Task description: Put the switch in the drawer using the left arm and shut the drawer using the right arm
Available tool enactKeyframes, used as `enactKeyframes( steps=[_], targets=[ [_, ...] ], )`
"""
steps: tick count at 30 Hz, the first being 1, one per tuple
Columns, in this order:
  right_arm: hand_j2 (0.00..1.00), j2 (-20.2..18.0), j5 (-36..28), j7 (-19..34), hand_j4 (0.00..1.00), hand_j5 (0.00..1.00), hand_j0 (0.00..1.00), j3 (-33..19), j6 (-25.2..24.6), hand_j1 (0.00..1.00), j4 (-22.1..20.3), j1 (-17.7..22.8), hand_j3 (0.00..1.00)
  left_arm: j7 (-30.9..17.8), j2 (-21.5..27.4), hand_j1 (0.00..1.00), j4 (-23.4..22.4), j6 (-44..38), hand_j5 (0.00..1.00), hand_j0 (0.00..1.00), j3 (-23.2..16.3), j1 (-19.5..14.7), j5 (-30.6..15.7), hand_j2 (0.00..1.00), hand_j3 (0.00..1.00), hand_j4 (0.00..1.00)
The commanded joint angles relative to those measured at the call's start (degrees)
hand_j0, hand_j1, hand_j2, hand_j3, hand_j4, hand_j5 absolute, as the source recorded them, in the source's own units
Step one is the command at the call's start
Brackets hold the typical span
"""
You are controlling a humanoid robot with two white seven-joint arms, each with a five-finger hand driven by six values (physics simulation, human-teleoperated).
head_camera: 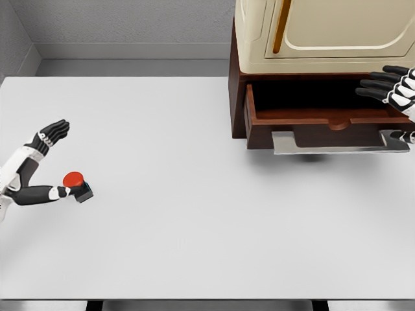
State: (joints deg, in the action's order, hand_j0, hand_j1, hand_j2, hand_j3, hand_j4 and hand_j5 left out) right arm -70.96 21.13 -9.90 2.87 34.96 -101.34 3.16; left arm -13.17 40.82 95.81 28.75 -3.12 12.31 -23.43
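Your left hand [40, 165] sits at the far left of the table [194, 214], its arm coming in from the left edge. The fingers [55, 131] are stretched up and away, close together and nearly straight, while the thumb [39, 194] reaches out to the right along the tabletop. The hand is spread wide and grips nothing. The switch [77, 184], a small dark box with a round red button on top, lies on the table right at the tip of that thumb; the thumb tip looks to be touching its left side, though you cannot be sure of contact from this view. The four fingers are well clear of the switch, above and to the left of it.

No writing or label can be read on the switch or anywhere else.

Your right hand [397, 87] shows at the right edge, partly cut off by the frame. Its dark fingers point left, held straight and slightly apart, just over the right end of the drawer [311, 116]. It holds nothing.

The drawer is pulled out from the dark wooden base of a cream cabinet [324, 32] standing at the table's back right. Its inside is dark, and a flat grey handle [337, 141] runs along its front. The switch lies well apart from the drawer, across most of the table's width.
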Motion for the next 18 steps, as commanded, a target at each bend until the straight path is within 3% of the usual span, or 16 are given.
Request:
enactKeyframes(
  steps=[1, 4, 11, 16, 18],
  targets=[
    [1.00, -0.1, -0.4, 0.0, 1.00, 1.00, 1.00, -0.1, 0.0, 1.00, 0.0, 0.0, 1.00, 0.0, 0.1, 1.00, -2.2, -4.1, 1.00, 1.00, -0.3, 0.0, 1.5, 1.00, 1.00, 1.00],
    [1.00, -0.1, -0.3, -0.1, 1.00, 1.00, 1.00, -0.1, 0.0, 1.00, 0.0, 0.0, 1.00, 0.0, -0.6, 1.00, -5.3, -6.5, 1.00, 1.00, -2.4, -3.2, 2.4, 1.00, 1.00, 1.00],
    [1.00, 0.0, -0.4, -0.4, 1.00, 1.00, 1.00, -0.8, 0.0, 1.00, 0.0, -0.1, 1.00, 0.1, -3.3, 1.00, -5.7, -6.5, 1.00, 1.00, -5.1, -3.5, 2.3, 1.00, 1.00, 1.00],
    [1.00, 0.0, -0.7, -1.0, 1.00, 1.00, 1.00, -1.0, 0.0, 1.00, 0.0, 0.0, 1.00, 0.1, -3.4, 1.00, -10.2, -6.5, 1.00, 1.00, -5.1, -4.6, 2.2, 1.00, 1.00, 1.00],
    [0.82, 1.0, -0.7, -1.0, 0.82, 0.82, 0.82, -1.1, 0.0, 0.82, 0.0, 0.1, 0.82, 0.0, -3.3, 1.00, -12.1, -6.5, 1.00, 1.00, -5.1, -5.0, 2.0, 1.00, 1.00, 1.00]
  ],
)
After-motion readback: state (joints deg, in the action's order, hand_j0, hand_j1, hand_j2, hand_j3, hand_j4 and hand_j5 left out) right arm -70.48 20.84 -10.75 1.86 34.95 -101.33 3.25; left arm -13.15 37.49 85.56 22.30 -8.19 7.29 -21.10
